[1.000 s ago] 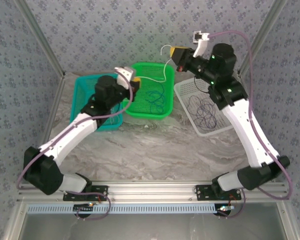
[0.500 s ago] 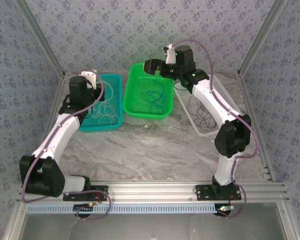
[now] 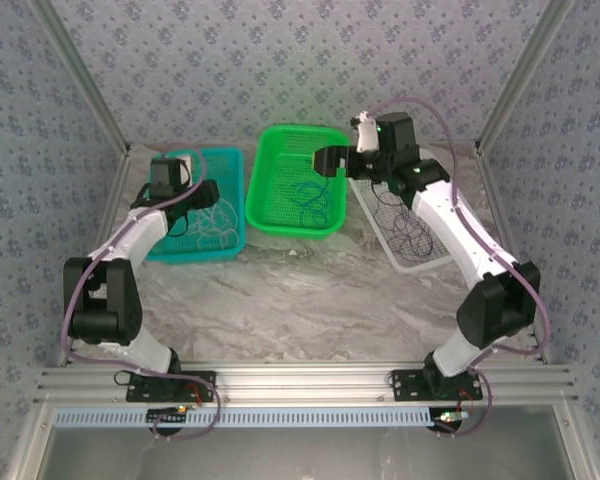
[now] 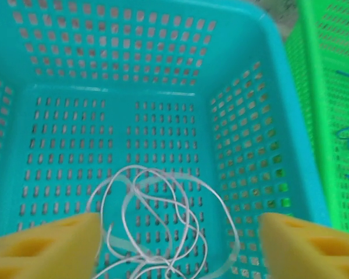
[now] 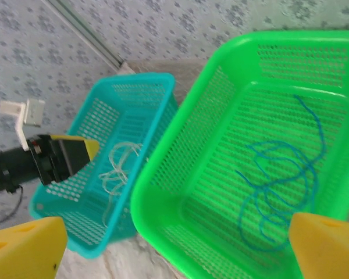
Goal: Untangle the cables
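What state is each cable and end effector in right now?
pale cable, loose coil, alone in the teal basket
blue cable, loose loops, alone in the green basket
dark cable, looped pile in the white basket
left end effector, open, empty, above the pale cable
right end effector, open, empty, over the green basket

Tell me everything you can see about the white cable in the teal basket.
The white cable is a thin, pale, flexible wire. It lies loose in several overlapping loops on the perforated floor of the teal basket, toward the side next to the green basket. Its ends cannot be made out. No other cable lies with it. The left gripper hovers open above it, with its yellow pads on either side of the loops.
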You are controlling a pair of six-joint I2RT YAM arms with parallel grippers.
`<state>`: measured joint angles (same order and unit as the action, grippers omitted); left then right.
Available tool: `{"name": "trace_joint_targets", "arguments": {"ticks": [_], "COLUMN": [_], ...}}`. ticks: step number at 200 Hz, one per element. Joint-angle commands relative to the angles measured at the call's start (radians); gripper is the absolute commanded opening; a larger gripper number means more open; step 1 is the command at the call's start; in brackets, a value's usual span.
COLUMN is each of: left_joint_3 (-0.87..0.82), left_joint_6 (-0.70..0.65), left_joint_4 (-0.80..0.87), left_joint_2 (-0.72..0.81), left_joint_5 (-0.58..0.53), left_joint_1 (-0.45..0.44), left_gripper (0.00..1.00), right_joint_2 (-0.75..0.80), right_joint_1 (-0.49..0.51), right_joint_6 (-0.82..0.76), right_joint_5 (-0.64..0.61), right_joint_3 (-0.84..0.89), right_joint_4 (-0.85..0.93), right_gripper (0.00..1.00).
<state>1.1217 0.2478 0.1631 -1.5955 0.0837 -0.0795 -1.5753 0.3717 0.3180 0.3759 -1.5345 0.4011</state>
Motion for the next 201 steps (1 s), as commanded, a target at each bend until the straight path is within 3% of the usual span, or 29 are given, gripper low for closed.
{"name": "trace_joint_targets", "arguments": {"ticks": [1,37,77,102,156,201], "left_joint_3": [0.071,0.063,-0.221,-0.289,-0.411,-0.446], "left_joint_6": [0.026,0.009,-0.032,-0.145,-0.240,-0.262], "left_joint_4": [0.108,0.156,-0.207,-0.305,-0.589,-0.611], "left_joint_2": [0.005,0.061,0.262,0.246,0.126,0.136], "left_joint_5": [-0.096,-0.236,-0.196,-0.152,-0.084,-0.072], "left_joint_1": [-0.002,-0.024,-0.040,-0.040,-0.040,-0.032], "left_gripper": [1.00,0.99,1.00,0.99,0.99,0.99], "right_joint_2": [0.100,0.249,0.414,0.431,0.259,0.322], "right_joint_1": [-0.018,-0.095,-0.197,-0.240,-0.299,-0.352], "right_joint_6": [-0.126,-0.192,-0.297,-0.366,-0.388,-0.387], "right_joint_5": [-0.126,-0.244,-0.392,-0.489,-0.471,-0.423], "right_joint_3": [0.080,0.271,0.592,0.779,1.003,1.096], "right_joint_4": [0.057,-0.005,-0.242,-0.491,-0.872,-0.914], "right_gripper": [1.00,1.00,1.00,1.00,1.00,1.00]}}
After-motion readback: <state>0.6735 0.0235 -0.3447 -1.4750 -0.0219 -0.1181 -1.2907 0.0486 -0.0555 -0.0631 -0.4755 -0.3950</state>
